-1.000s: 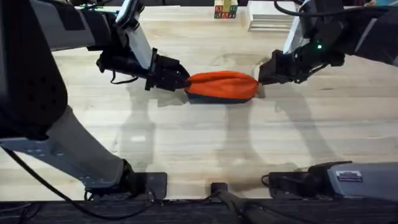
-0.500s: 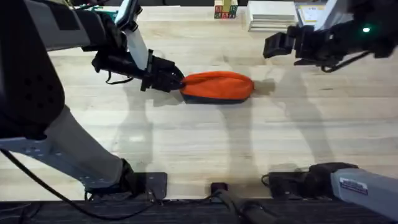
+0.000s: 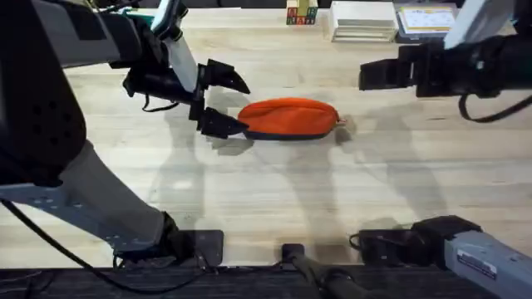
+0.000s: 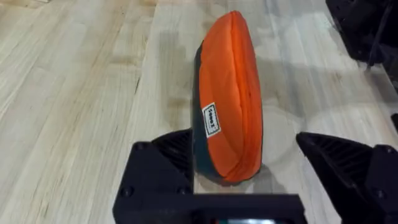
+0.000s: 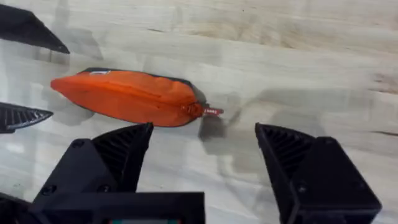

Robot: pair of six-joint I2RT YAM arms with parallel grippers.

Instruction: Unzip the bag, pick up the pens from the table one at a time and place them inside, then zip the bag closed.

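bag (image 3: 288,118) betw open tools, prob zipped

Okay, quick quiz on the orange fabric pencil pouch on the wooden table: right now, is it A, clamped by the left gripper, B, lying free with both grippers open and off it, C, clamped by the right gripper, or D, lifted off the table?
B: the orange fabric pencil pouch lies on the wooden table, the left gripper open beside one end and the right gripper open, raised clear.
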